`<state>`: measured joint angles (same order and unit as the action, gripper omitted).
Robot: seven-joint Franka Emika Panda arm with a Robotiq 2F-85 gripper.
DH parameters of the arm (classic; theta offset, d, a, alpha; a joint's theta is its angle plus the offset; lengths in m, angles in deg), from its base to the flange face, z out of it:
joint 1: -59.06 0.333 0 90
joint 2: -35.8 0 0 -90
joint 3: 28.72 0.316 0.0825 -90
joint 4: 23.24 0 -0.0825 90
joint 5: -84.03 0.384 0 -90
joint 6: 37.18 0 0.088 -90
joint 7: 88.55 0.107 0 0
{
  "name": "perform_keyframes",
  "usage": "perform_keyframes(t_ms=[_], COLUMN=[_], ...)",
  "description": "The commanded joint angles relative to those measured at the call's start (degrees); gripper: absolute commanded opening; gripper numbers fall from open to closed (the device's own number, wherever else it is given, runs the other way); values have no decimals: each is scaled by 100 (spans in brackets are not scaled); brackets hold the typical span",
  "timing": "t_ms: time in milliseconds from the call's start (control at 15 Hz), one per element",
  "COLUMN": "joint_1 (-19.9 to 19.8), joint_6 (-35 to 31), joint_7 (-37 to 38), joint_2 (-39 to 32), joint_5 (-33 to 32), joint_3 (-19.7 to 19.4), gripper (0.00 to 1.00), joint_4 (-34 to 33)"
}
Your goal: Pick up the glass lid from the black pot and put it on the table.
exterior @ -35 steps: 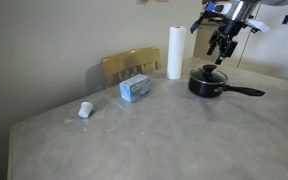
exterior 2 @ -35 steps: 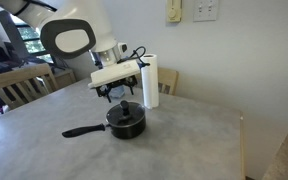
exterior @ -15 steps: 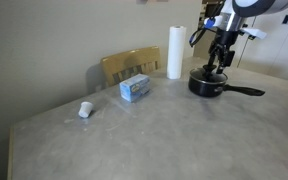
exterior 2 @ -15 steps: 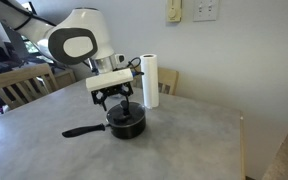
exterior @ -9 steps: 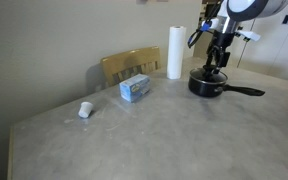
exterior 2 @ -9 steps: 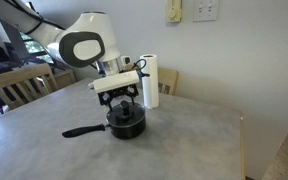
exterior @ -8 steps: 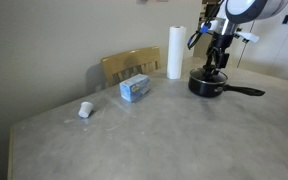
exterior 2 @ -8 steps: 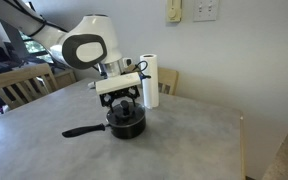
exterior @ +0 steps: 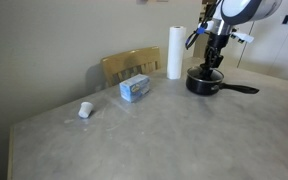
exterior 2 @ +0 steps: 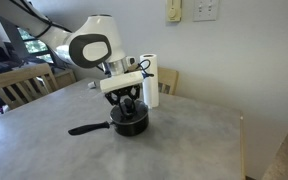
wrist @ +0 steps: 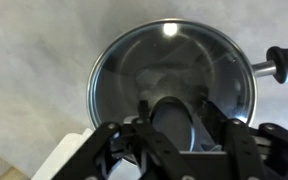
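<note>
The black pot (exterior: 202, 84) (exterior 2: 130, 124) stands at the far side of the table (exterior: 134, 140) (exterior 2: 189, 140), its long handle (exterior: 242, 88) (exterior 2: 87, 128) lying flat. In the wrist view the glass lid (wrist: 164, 55) sits on the pot, clear with a metal rim, and the handle (wrist: 284, 63) runs off to the right. My gripper (wrist: 176, 122) (exterior: 214, 68) (exterior 2: 130, 103) reaches straight down onto the lid. Its fingers (wrist: 210, 118) are closing on either side of the black centre knob (wrist: 174, 112). The lid rests level on the pot.
A white paper-towel roll (exterior: 174, 52) (exterior 2: 151, 80) stands just behind the pot. A blue box (exterior: 135, 88) and a small white cup (exterior: 85, 110) lie further along the table. Wooden chairs (exterior: 129, 65) (exterior 2: 14, 88) stand at the table's edges.
The gripper has come down onto the lid and its fingers are closing in on the knob. The pot has shifted slightly on the table.
</note>
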<state>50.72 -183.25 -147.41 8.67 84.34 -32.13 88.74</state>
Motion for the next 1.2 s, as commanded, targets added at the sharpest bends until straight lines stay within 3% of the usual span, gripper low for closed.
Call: perform_keyframes(t_ms=[0,133,400,867,1133], joint_1=[-155,-165,-48,46,425], joint_6=[-65,-79,70,245,266], joint_7=[75,50,221,377,1114], joint_2=[-109,-61,229,830,1193], joint_5=[-134,-120,-306,-306,-374], joint_3=[172,195,78,298,453], gripper=[25,15,15,15,15], joint_4=[-29,-12,92,467,955])
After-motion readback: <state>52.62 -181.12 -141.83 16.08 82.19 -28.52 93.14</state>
